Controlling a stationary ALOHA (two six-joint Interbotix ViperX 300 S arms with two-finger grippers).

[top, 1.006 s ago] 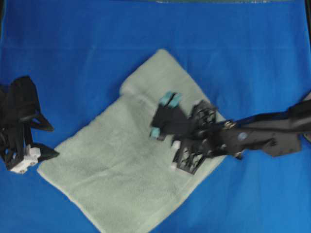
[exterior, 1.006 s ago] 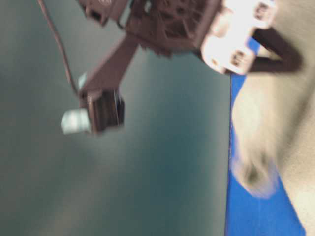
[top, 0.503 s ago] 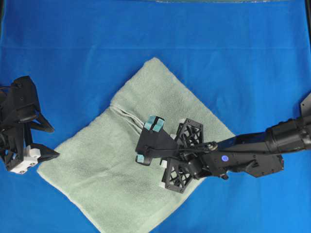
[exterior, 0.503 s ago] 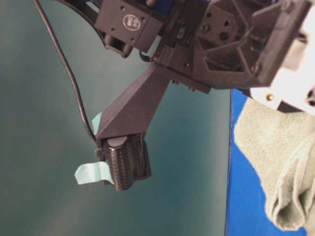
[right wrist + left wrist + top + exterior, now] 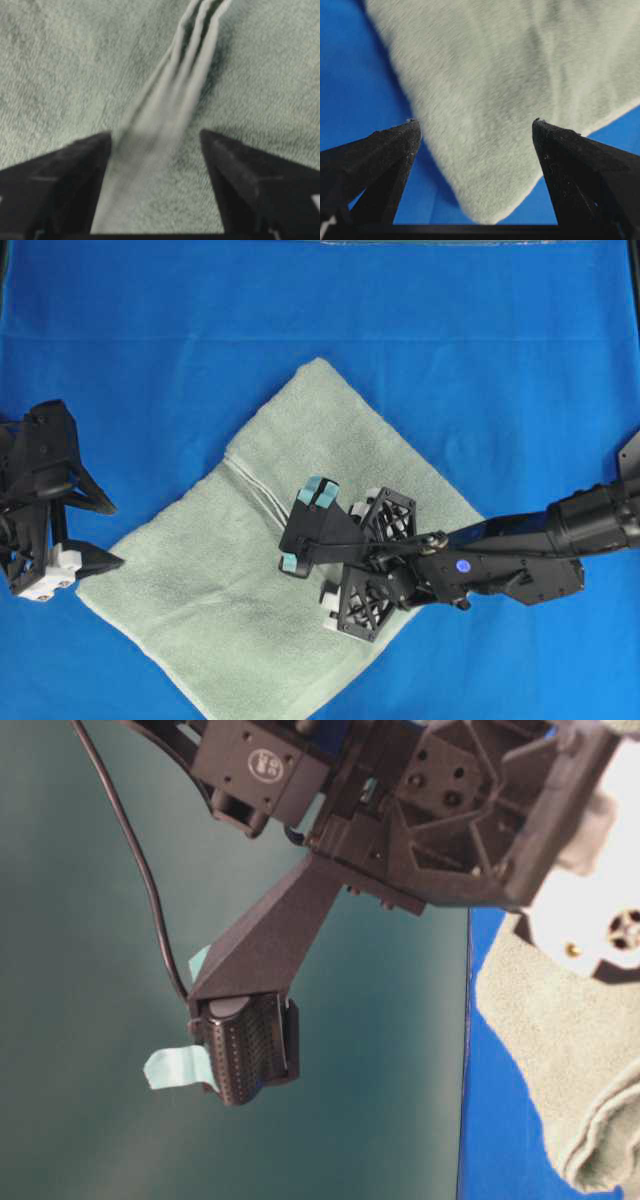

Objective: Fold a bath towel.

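The towel (image 5: 250, 570) lies folded, askew on the blue cloth (image 5: 480, 360) covering the bench. Right end effector (image 5: 303, 528) sits spread over the layered hems at mid-towel; left end effector (image 5: 95, 533) is spread too, near the towel's left corner. Risk — the spread fingers could snag and drag the folded layers apart. Teal wall behind.

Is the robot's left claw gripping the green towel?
No. The left end effector stands open above the towel's corner.

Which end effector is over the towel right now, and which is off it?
The right end effector, over the towel's middle ridge. The left end effector sits beside its left corner.
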